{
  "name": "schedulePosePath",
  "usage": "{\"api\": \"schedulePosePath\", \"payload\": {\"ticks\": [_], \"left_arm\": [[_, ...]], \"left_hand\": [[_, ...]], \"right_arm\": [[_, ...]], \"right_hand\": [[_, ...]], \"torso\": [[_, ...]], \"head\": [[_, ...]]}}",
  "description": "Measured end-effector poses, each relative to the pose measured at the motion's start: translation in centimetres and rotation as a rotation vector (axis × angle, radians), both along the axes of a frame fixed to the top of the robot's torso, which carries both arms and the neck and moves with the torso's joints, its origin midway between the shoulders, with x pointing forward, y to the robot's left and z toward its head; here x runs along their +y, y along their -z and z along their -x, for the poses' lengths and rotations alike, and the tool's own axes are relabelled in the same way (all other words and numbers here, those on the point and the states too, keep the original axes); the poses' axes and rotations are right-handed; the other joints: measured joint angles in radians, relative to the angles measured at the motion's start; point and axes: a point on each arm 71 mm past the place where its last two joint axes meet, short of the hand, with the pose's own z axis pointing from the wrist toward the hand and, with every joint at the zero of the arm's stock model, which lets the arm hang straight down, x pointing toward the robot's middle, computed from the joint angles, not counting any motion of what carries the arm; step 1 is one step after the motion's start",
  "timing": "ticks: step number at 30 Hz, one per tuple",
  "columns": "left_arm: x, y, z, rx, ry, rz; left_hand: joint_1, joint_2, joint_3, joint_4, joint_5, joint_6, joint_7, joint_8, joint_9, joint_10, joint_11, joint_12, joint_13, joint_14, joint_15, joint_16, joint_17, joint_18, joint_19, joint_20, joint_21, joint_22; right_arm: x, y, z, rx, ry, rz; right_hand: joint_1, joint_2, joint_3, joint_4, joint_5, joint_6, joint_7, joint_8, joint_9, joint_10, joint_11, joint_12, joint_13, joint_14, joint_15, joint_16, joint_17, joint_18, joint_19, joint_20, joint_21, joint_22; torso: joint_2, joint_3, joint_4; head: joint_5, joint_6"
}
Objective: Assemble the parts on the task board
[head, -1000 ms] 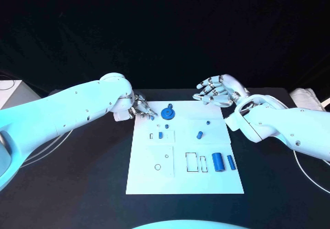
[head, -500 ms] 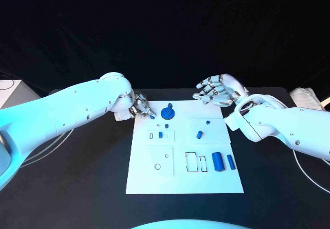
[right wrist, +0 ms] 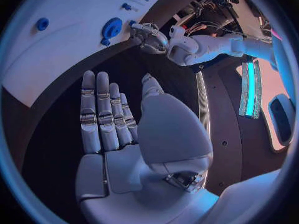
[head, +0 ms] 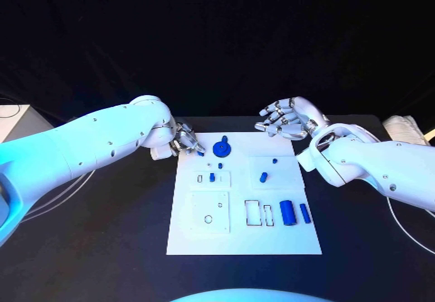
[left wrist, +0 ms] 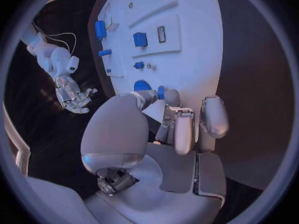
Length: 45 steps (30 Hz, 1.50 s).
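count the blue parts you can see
8. A round part at the far edge; a tiny part pinched by the left hand; four small parts in the middle; two cylinders at the near right. More may hide under the hand.

The left hand point(head: 186, 139) covers the far left corner of the task board point(head: 244, 239), and its fingertips hide most of a small blue part point(left wrist: 161, 92) they pinch. The tiny parts point(head: 219, 167) mid-board are too small to tell their shape
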Motion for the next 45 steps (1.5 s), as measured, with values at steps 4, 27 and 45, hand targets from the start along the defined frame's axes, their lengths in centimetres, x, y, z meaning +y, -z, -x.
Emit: {"api": "schedulePosePath", "payload": {"ticks": [4,27,45], "left_arm": [[0.3,-0.1,0.6,0.007,-0.005,0.03],[1.1,1.0,5.7,0.006,-0.011,0.065],[0.1,3.2,7.7,0.001,0.036,-0.029]], "left_hand": [[-0.046,-0.015,0.05,-0.037,0.006,0.006,-0.006,0.009,0.009,0.022,-0.002,0.011,0.014,-0.002,-0.006,0.012,0.0,0.0,0.015,-0.003,0.01,0.019],[-0.168,-0.042,0.162,-0.136,0.087,0.049,-0.02,0.023,0.007,0.093,-0.021,0.043,0.071,0.002,-0.023,0.046,0.0,0.0,0.064,-0.018,0.047,0.083],[-0.172,-0.04,0.162,-0.136,0.087,0.051,-0.022,0.022,0.006,0.098,-0.023,0.043,0.073,0.002,-0.023,0.046,0.0,0.0,0.064,-0.018,0.047,0.076]], "right_arm": [[-0.1,0.0,0.0,0.0,0.002,0.0],[-0.3,0.2,0.0,0.003,0.007,0.002],[-0.3,0.4,0.0,0.009,0.007,0.002]], "right_hand": [[0.004,0.004,0.003,0.003,0.006,0.0,0.0,0.0,-0.001,0.0,0.0,-0.004,-0.002,0.0,0.0,0.0,-0.002,0.0,0.0,0.0,0.0,-0.002],[0.004,0.004,0.003,0.003,0.017,0.0,0.0,0.0,-0.002,0.006,-0.001,-0.004,-0.009,0.0,0.0,-0.004,-0.006,0.0,0.0,0.0,0.0,-0.007],[0.008,0.0,0.003,0.003,0.022,0.0,0.0,0.0,-0.002,0.006,-0.001,-0.008,-0.01,0.0,0.0,-0.009,-0.007,0.0,0.0,0.0,0.0,-0.008]], "torso": [[-0.001,0.0,0.0012],[-0.023,0.0056,0.0127],[-0.023,0.0057,0.0121]], "head": [[0.002,-0.001],[0.014,-0.023],[0.014,-0.029]]}}
